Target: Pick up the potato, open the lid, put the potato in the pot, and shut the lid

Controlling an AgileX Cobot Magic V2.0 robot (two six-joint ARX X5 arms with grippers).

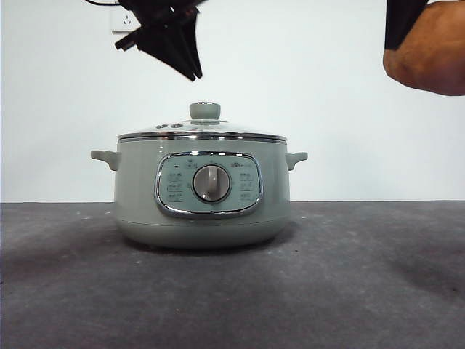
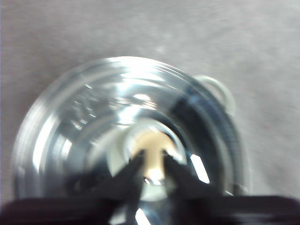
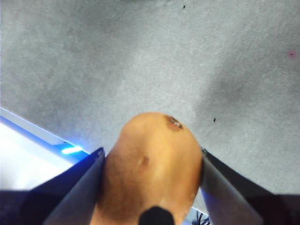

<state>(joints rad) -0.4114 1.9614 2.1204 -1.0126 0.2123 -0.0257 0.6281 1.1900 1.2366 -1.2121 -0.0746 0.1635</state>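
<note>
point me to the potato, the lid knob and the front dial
Orange-brown rounded potato (image 3: 152, 164): right wrist view, middle of its skin, between the jaws.
Pale sage-green round lid knob (image 1: 205, 110): front view, its side face.
Silver dial (image 1: 211, 183): front view, centre of the pot's panel.

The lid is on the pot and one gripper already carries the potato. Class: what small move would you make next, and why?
Probably lower the left gripper straight down onto the lid's knob and close on it. The lid is seated on the pot, the right gripper holds the potato up to one side, and the left jaws hang slightly parted just above the knob.
</note>
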